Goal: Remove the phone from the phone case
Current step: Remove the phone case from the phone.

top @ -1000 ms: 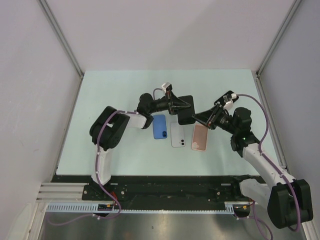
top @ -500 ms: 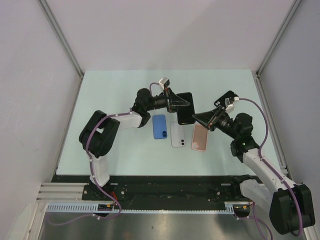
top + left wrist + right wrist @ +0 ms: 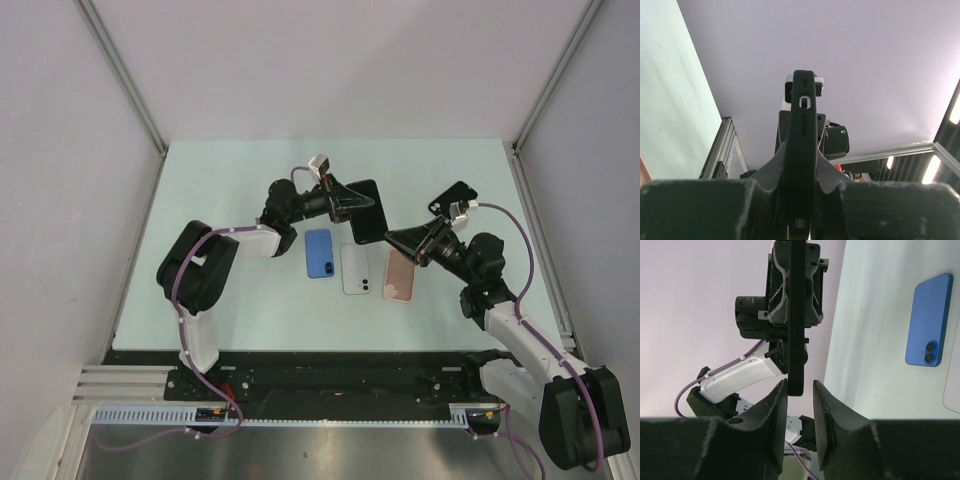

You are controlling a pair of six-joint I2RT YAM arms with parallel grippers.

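**Separation not yet visible: case held aloft, second tool at its end**

Phone case [image 3: 367, 212] is black and sits off the desk [image 3: 230, 200], raised over the far middle of the work area. The left tool [image 3: 347, 204] is clamped on it across its flat faces. In both wrist views the case is seen edge-on as a thin dark slab, so whether the phone is seated inside or has begun to lift cannot be told. No separate phone shows beside the case, so by these views the removal looks undone.

The right tool [image 3: 801, 390] has its fingers narrowly parted with the free end of the case at their mouth. One finger looks to be touching the case and the other stands just off it, so this is not a firm grip. What is left, as a judgement: close on or push at that end, work the phone free and part the two.

Below and just nearer lie a blue phone [image 3: 318, 253], a white phone [image 3: 355, 269] and a pink phone [image 3: 400, 274], side by side. Lowering anything there risks a knock. The far desk and both sides offer more room, but the right enclosure wall stands close to the right arm's elbow.
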